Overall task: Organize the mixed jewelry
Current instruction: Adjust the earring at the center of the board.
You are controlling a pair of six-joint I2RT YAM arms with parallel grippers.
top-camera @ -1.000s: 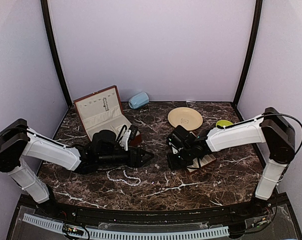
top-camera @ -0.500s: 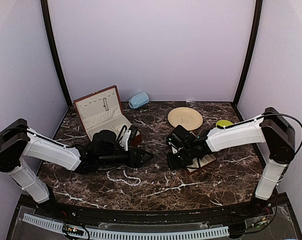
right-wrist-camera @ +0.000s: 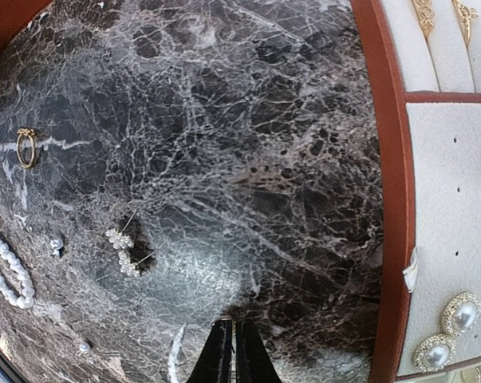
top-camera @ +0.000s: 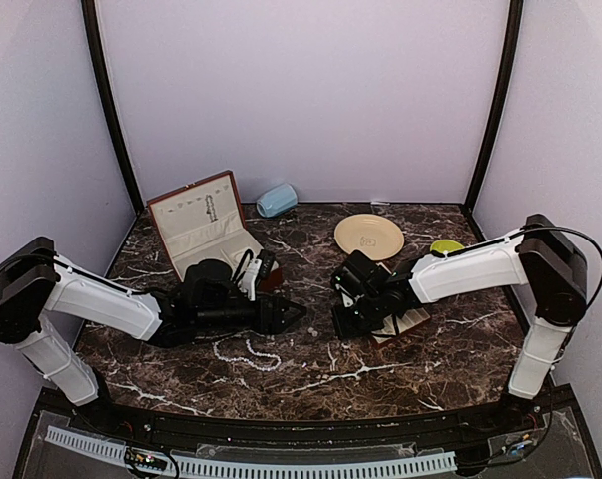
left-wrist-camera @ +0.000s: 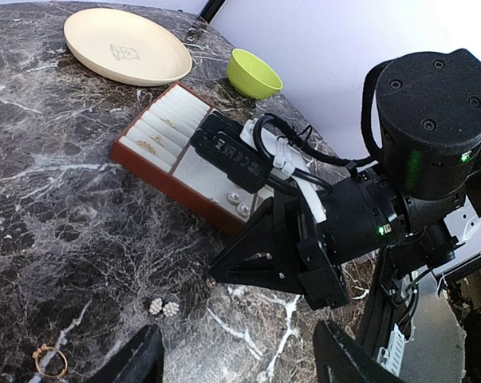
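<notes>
A strand of white pearl beads (top-camera: 249, 354) lies on the marble between the arms; it also shows in the right wrist view (right-wrist-camera: 5, 267). A pair of pearl-cluster earrings (right-wrist-camera: 122, 251) and a gold ring (right-wrist-camera: 26, 148) lie near it, and both show in the left wrist view as well, the earrings (left-wrist-camera: 163, 306) and the ring (left-wrist-camera: 50, 361). My right gripper (right-wrist-camera: 234, 323) points down at the marble left of the slotted tray (right-wrist-camera: 455, 199), shut, with a tiny gold piece (right-wrist-camera: 224, 317) at its tips. My left gripper (left-wrist-camera: 240, 375) is open and empty, facing the right gripper (left-wrist-camera: 224, 275).
The tray holds pearl studs (right-wrist-camera: 451, 319) and gold earrings (right-wrist-camera: 423, 12). A cream plate (top-camera: 369, 236) and a green bowl (top-camera: 446, 246) stand behind it. An open red-brown box (top-camera: 201, 225) and a light blue object (top-camera: 277, 200) are at the back left.
</notes>
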